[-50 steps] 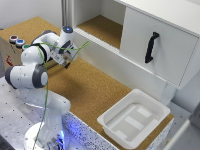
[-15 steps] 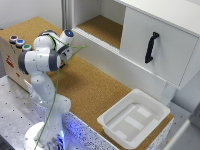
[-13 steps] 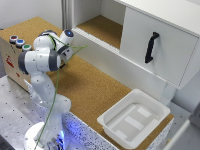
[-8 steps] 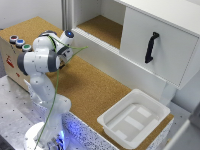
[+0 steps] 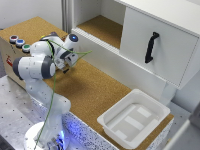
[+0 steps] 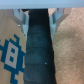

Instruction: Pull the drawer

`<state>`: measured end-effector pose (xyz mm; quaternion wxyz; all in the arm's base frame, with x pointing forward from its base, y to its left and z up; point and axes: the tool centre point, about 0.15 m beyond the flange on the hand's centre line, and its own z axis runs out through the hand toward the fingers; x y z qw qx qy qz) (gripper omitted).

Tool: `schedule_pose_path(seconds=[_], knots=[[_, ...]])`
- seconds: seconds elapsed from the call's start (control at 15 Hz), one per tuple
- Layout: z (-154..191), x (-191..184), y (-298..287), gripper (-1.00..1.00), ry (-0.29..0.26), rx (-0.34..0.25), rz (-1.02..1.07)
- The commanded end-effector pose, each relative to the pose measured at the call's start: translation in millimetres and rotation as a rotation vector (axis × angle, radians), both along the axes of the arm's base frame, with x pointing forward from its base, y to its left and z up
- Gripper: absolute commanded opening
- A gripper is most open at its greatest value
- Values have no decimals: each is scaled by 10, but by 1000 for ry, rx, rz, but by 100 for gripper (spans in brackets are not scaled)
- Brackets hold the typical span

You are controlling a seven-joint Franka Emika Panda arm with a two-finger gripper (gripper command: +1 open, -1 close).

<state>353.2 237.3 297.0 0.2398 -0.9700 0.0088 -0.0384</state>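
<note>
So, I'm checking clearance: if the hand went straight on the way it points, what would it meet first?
Probably the cork-covered tabletop: the hand points down at it, with a dark ridged object held between the fingers, though depth is unclear.

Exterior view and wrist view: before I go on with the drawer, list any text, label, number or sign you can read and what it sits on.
No readable text in either view.
Box at the exterior view's left: a small red mark on its side, too blurred to read.
Wrist view: a blue blocky pattern on a tan surface, a graphic, not letters.
Drawer front and white tray: no markings visible.
</note>
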Motion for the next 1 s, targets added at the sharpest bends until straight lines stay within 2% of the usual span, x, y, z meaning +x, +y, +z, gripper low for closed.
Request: schedule_pose_path(seconds=[0.0,0.27,0.33,0.53,0.67,0.93], knots=[[-576,193,-703,-100,30,-20,28],[-509,220,-985,-100,40,-75,24],[-487,196,-987,100,38,-95,28],[-424,90,-962,100,14,-102,26],[-357,-3,-991,100,-10,-84,-10],[-142,-160,-1027,100,-77,-94,-51]])
